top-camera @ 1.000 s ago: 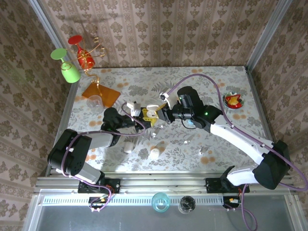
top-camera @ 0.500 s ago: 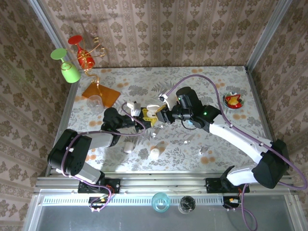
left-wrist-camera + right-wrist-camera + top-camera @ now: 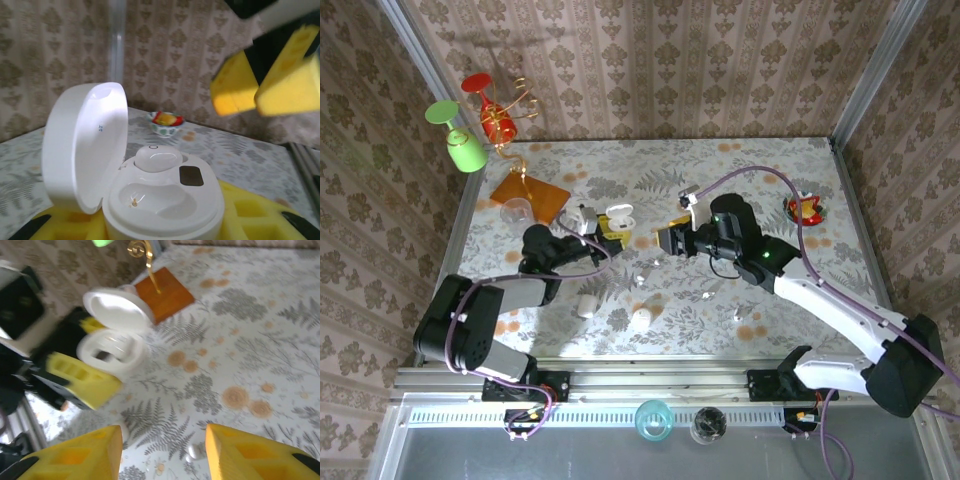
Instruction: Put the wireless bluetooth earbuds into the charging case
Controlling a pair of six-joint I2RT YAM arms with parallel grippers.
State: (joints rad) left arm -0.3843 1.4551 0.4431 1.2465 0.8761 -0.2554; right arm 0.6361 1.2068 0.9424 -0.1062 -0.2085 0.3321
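1. The left end effector (image 3: 604, 232) grips the charging case (image 3: 162, 220) by its base between its yellow fingers (image 3: 260, 220) and holds it above the worktop (image 3: 760, 170), left of centre
2. The lid (image 3: 82, 145) of the charging case stands open, tipped up on the left side in the left wrist view
3. One white earbud (image 3: 159, 157) sits in the far socket of the case. The near socket (image 3: 150, 197) is hollow, with a small gold contact showing at its bottom
4. The right end effector (image 3: 670, 241) hangs just right of the case and apart from it, jaws spread, holding nothing
5. In the right wrist view, patterned worktop shows between its two yellow pads (image 3: 250, 455), and a tiny white bit (image 3: 194, 452) lies there; I cannot tell what it is
6. One loose earbud lies on the worktop as a tiny whitish speck, just in front of the held case
7. Two rounded white cases (image 3: 586, 305) (image 3: 641, 319) rest closer to the near edge, well apart from both end effectors
8. A small bowl (image 3: 805, 209) with red and yellow contents stands at the right side
9. An orange stand (image 3: 530, 195) with gold wire carries a green glass (image 3: 460, 140) and a red glass (image 3: 485, 100) at the far left corner
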